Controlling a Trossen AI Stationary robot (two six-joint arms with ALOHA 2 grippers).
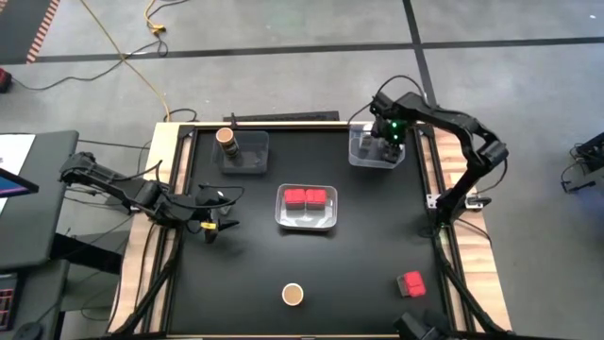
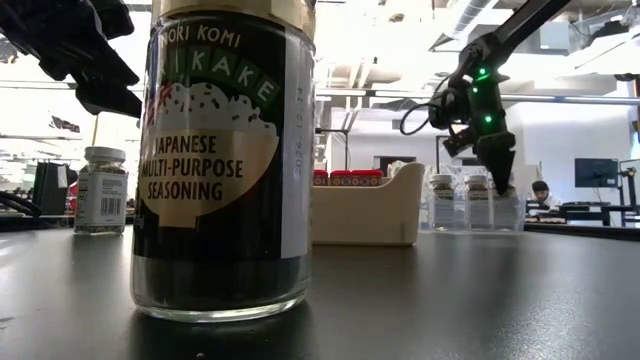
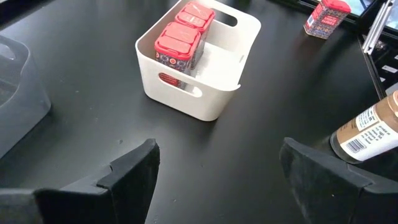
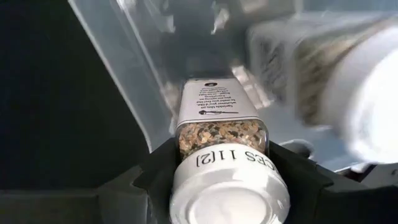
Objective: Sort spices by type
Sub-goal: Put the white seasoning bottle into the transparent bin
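Taking the white tray (image 1: 307, 225) mid-table as landmark: to its left the left gripper (image 1: 213, 225) hovers by a white-lidded jar on the tabletop, fingers apart and empty. Beyond and left of it, a brown-topped jar (image 1: 226, 138) stands in a clear bin (image 1: 255, 161). Two red tins (image 1: 307, 197) sit inside the tray. Nearer than the tray stands a second brown-topped jar (image 1: 293, 295); nearer and right lies a red tin (image 1: 411, 283). Beyond and right, the right gripper (image 4: 217, 180) clamps a white-lidded jar (image 4: 224, 155) inside another clear bin (image 1: 363, 156).

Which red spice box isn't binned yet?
The lone red box on the bare table near the front right corner; the other two sit side by side in the white center bin.
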